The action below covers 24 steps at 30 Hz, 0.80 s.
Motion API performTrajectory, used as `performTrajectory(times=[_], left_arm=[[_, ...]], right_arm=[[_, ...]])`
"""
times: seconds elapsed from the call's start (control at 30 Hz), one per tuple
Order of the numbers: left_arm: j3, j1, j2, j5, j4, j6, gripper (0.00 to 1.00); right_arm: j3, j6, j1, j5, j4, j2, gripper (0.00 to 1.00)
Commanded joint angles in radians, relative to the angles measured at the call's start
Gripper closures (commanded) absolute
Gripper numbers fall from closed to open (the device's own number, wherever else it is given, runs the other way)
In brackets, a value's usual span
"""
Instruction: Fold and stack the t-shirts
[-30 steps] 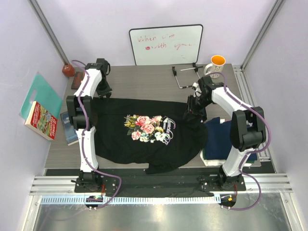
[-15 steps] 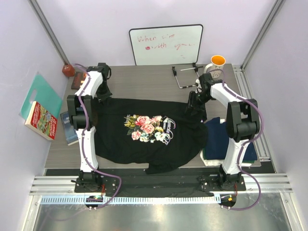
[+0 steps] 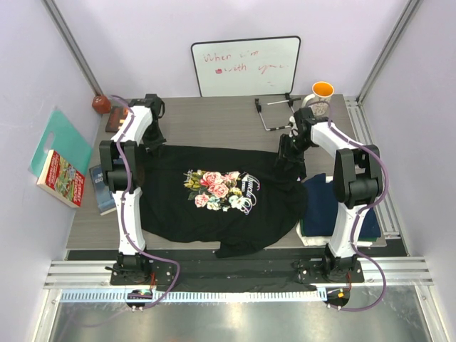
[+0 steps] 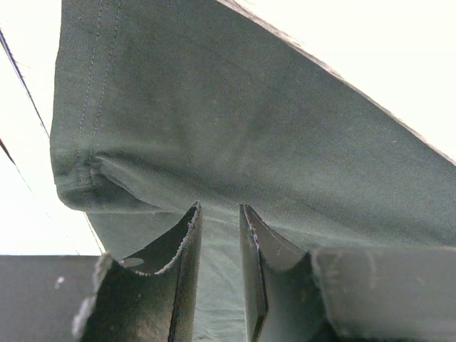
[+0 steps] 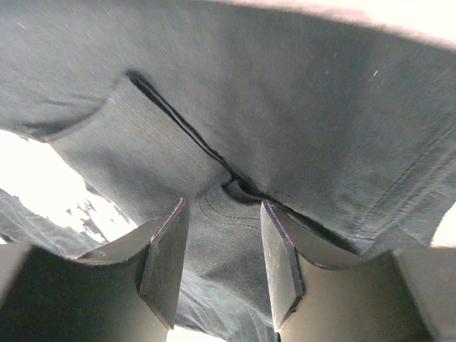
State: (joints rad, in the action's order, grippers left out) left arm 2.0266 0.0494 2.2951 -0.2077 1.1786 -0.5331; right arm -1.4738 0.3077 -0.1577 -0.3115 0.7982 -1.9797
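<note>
A large black t-shirt [image 3: 214, 214] with a pink-and-white floral print lies spread across the middle of the table. My left gripper [image 3: 156, 144] is at its far left corner. In the left wrist view the jaws [image 4: 219, 206] stand narrow, with the dark cloth [image 4: 235, 121] just beyond them. My right gripper [image 3: 288, 162] is over the shirt's far right edge. In the right wrist view it [image 5: 224, 203] is open, with a seamed part of the cloth [image 5: 285, 107] lying slack between its fingers. Folded navy t-shirts [image 3: 322, 205] lie at the right.
A whiteboard [image 3: 246, 65] leans on the back wall, with a mug [image 3: 320, 97] and a bent metal tool [image 3: 274, 117] near it. Books [image 3: 60, 178] and a teal board [image 3: 63, 139] lie off the left edge. A blue book [image 3: 104, 189] is beside the left arm.
My right gripper's jaws have opened and come down to the shirt's far right edge. The left gripper has shifted only slightly, still part open.
</note>
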Motion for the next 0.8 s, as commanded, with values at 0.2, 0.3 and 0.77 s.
performTrajectory(times=[0.2, 0.3, 0.77], left_arm=[[0.021, -0.003, -0.034, 0.008, -0.01, 0.024, 0.73], [0.029, -0.003, -0.028, 0.005, -0.007, 0.028, 0.73], [0.04, -0.003, -0.013, 0.021, -0.007, 0.024, 0.73]], right_arm=[[-0.071, -0.021, 0.004, -0.009, -0.024, 0.001, 0.49], [-0.077, -0.016, 0.003, -0.034, -0.024, -0.022, 0.49], [-0.059, -0.035, 0.003, -0.127, -0.008, -0.033, 0.87]])
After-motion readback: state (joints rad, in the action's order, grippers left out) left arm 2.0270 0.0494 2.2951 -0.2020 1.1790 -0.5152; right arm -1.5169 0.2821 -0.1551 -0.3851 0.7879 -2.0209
